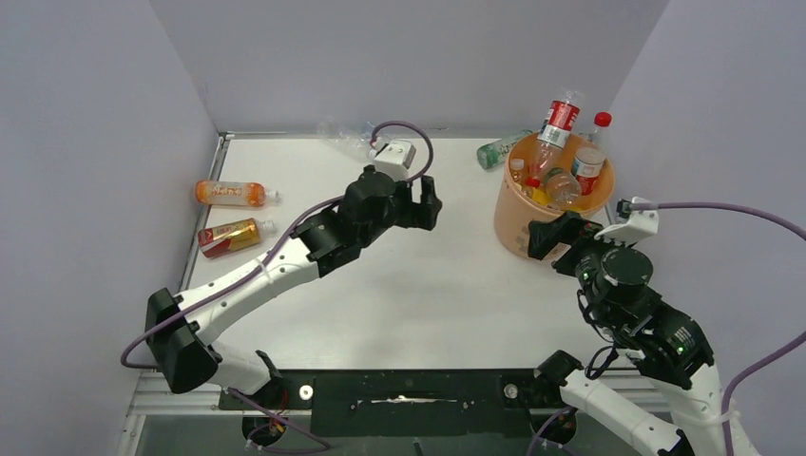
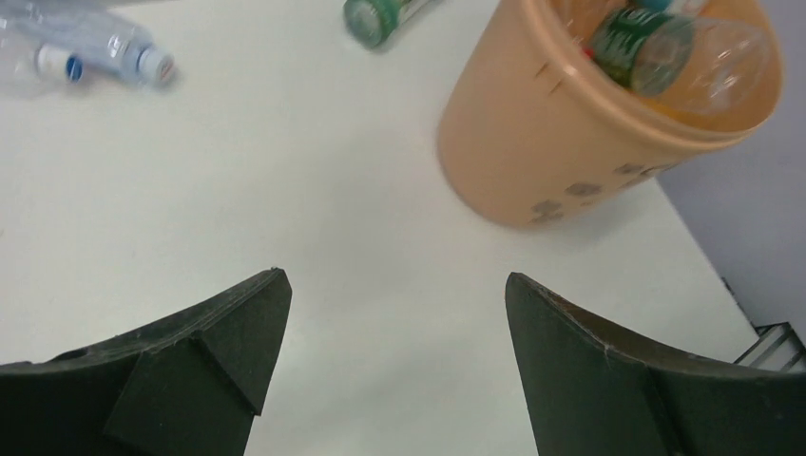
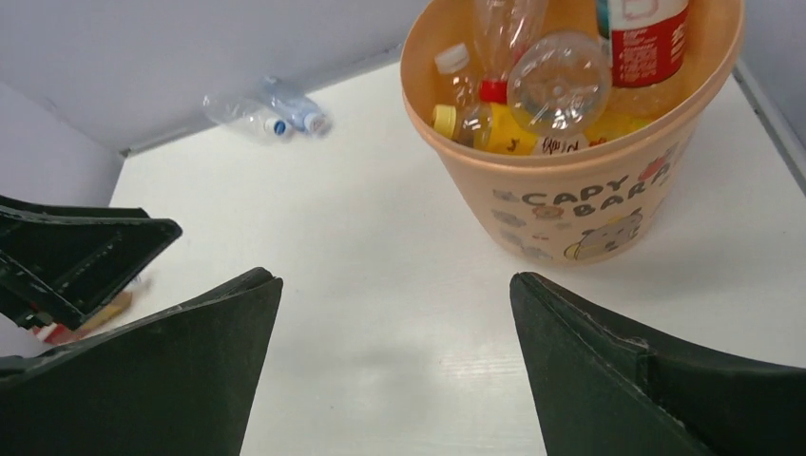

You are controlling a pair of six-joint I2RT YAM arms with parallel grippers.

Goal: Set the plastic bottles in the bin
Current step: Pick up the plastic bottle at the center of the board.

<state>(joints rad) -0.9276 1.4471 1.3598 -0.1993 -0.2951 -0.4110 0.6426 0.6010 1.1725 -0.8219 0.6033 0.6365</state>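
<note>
The pale-orange bin (image 1: 513,223) stands at the back right and holds several bottles; a clear red-label one (image 1: 559,122) sticks up out of it. An orange bottle (image 1: 231,193) and a yellow red-label bottle (image 1: 230,237) lie at the left edge. Clear bottles (image 1: 347,138) lie at the back wall, and a green-label bottle (image 1: 499,149) lies behind the bin. My left gripper (image 1: 428,204) is open and empty over mid-table, left of the bin (image 2: 513,142). My right gripper (image 1: 561,245) is open and empty just in front of the bin (image 3: 570,204).
Grey walls close the table on the left, back and right. The clear bottles show at the far left in the left wrist view (image 2: 95,52) and at the back in the right wrist view (image 3: 271,109). My left arm's fingers (image 3: 76,261) show left in the right wrist view.
</note>
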